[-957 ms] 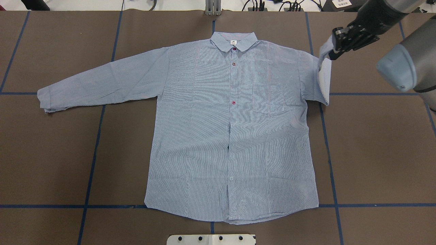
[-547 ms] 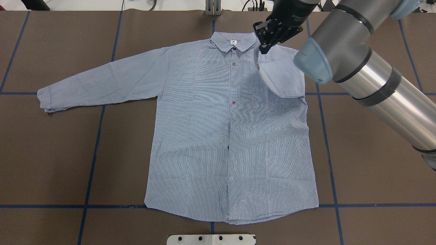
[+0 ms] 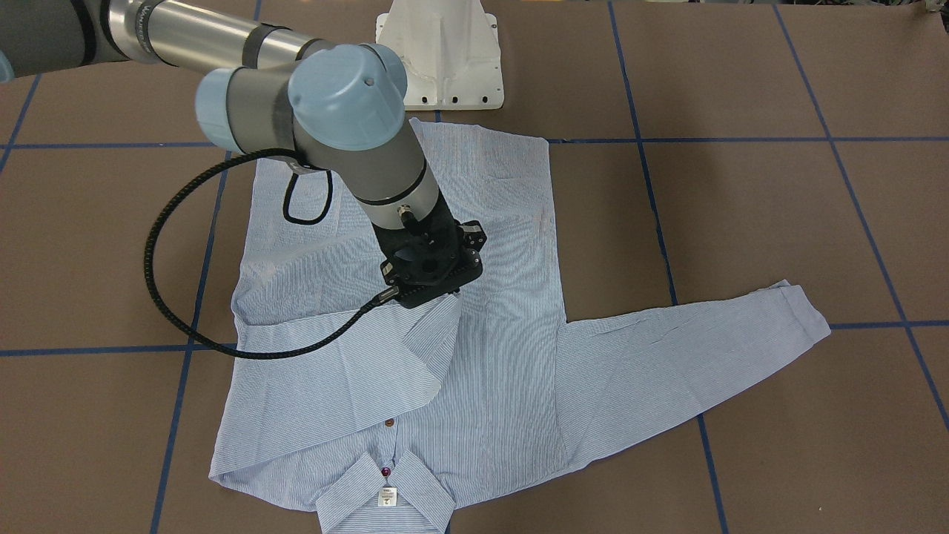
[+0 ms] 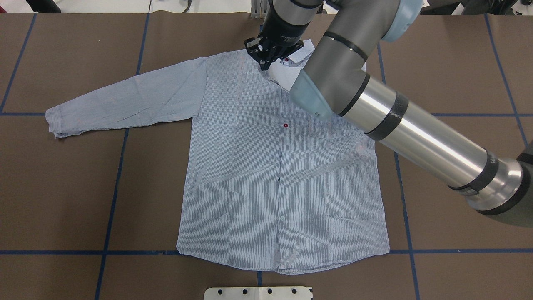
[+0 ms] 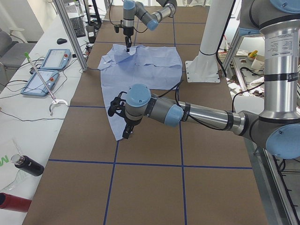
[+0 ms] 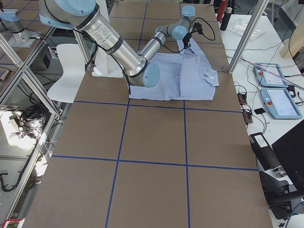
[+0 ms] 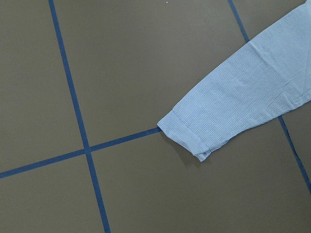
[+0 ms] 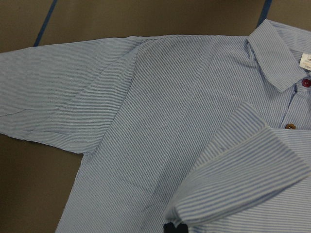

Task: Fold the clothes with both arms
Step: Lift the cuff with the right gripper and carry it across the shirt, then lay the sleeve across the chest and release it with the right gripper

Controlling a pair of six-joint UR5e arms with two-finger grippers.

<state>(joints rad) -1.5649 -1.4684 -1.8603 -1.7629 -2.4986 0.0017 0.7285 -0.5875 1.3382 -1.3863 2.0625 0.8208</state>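
The light-blue striped shirt [image 4: 250,175] lies flat, front up, collar [image 3: 385,486] at the far edge. My right gripper [image 4: 265,62] is shut on the right sleeve's cuff [image 8: 243,170] and holds it well above the chest beside the collar, so the sleeve [image 3: 334,386] lies folded across the front. It also shows from the front [image 3: 445,297]. The left sleeve [image 4: 120,100] lies stretched out; its cuff [image 7: 187,136] shows in the left wrist view. My left gripper [image 5: 123,125] hangs near that cuff, seen only from the side; I cannot tell whether it is open.
The brown table cover [image 4: 62,187] carries a grid of blue tape lines. The white pedestal base [image 3: 443,59] stands at the shirt's hem side. Tablets [image 5: 47,61] and bottles [image 5: 28,166] lie on the side table beyond the collar edge.
My right gripper has carried the right sleeve's cuff leftwards, from beyond the right shoulder to past the collar, folding the sleeve over the chest. The left sleeve has not moved.
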